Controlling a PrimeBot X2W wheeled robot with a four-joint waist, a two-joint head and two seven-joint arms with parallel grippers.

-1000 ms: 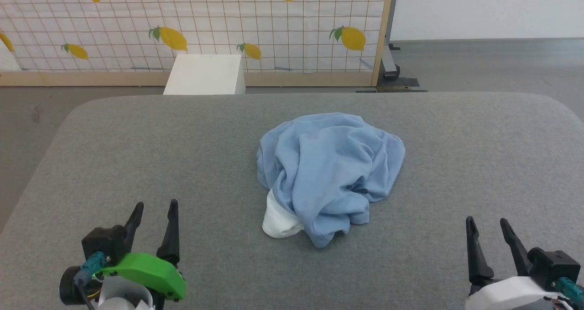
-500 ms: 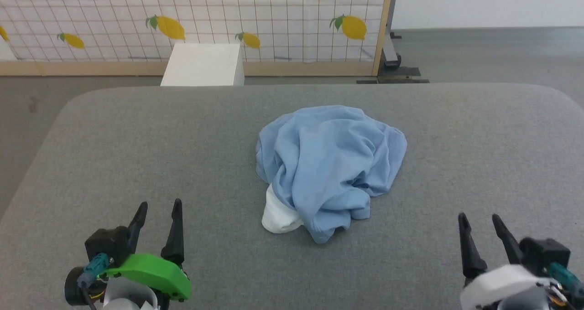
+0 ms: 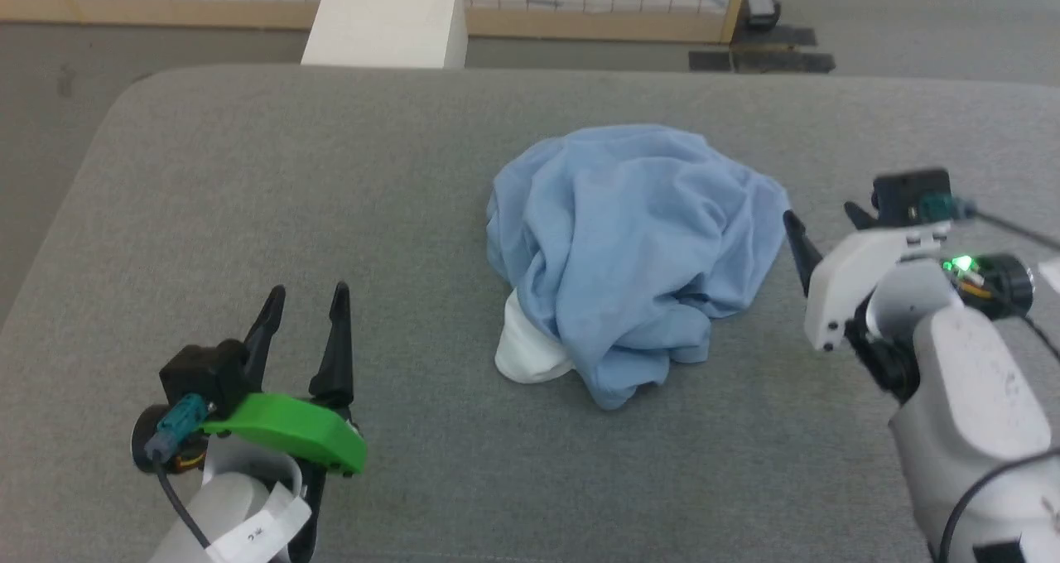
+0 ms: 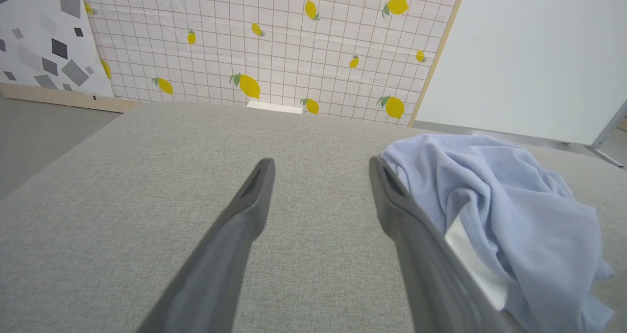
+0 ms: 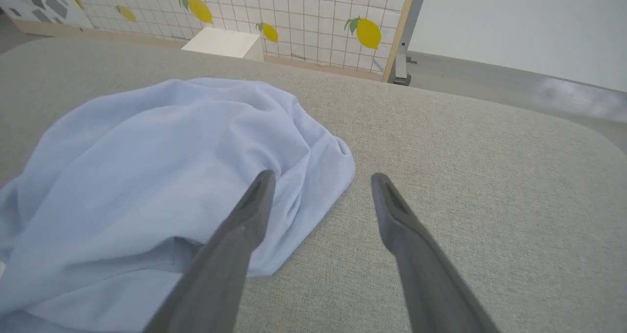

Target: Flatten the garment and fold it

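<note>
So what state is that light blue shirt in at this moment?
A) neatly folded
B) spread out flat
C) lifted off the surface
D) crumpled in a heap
D: the garment lies bunched and wrinkled in a mound on the grey padded table, its white collar poking out at the near edge.

Left end effector (image 3: 308, 291) wears a green cover (image 3: 281, 435), right end effector (image 3: 818, 214) white.

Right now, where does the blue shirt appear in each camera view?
Head view: garment at centre, crumpled on the grey surface.
Left wrist view: garment at the right side.
Right wrist view: garment across the left half.
Shared landmark: white box beyond the surface's far edge.
</note>
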